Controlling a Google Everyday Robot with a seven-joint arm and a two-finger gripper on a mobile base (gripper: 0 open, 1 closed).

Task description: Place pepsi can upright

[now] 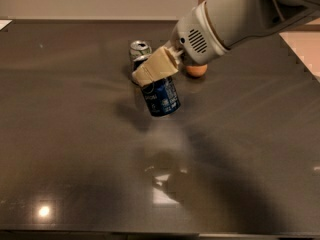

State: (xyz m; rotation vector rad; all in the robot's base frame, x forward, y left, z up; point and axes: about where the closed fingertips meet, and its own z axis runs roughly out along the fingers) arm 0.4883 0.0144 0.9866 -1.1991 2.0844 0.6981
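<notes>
Pepsi can (162, 98) is hanging slightly tilted above the dark desk (75, 159), with its top hiding behind my tool (145, 75); the tool is gripping it. Just behind, a silver-topped can (140, 48) is standing, and a round orange thing (196, 71) is lying near it.

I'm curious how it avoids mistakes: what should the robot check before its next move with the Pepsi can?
1. Pepsi can upright: not ok, it tilts.
2. Its base flat on the table: not ok, it is lifted.
3. Hand at the can's top end: ok.
4. Clear of the other can behind: cannot tell.
5. Clear of the orange: ok.
</notes>
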